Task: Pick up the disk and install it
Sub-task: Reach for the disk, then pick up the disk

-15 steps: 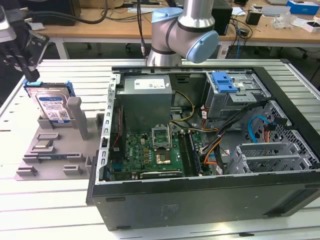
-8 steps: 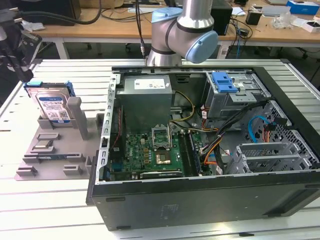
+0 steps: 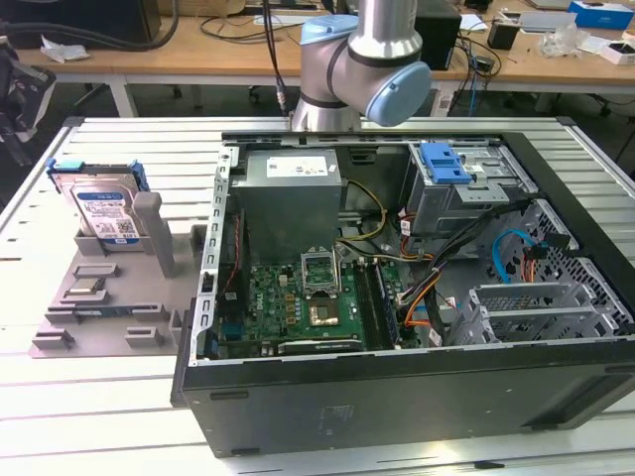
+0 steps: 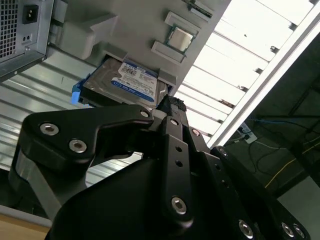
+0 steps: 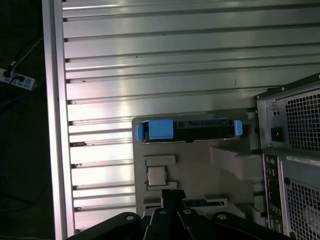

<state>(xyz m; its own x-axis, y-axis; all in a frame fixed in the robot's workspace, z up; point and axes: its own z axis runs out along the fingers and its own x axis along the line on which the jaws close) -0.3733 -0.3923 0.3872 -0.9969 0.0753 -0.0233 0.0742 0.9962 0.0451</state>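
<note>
Your gripper (image 4: 171,104) is hanging pinched together, gripping nothing, over the grey fixture (image 3: 109,317). The disk (image 3: 104,208) is standing on edge in its slot, beside the open computer case (image 3: 397,397).

Ribbed aluminium worktable (image 3: 99,416), cluttered wooden desk (image 3: 149,57) behind, power strip (image 5: 17,80) on dark floor (image 5: 20,150)

We see an open computer case (image 3: 397,407) on a slatted metal table (image 3: 99,416) | grey holder (image 3: 109,317) just beside it | chip (image 5: 156,175) on holder
</note>
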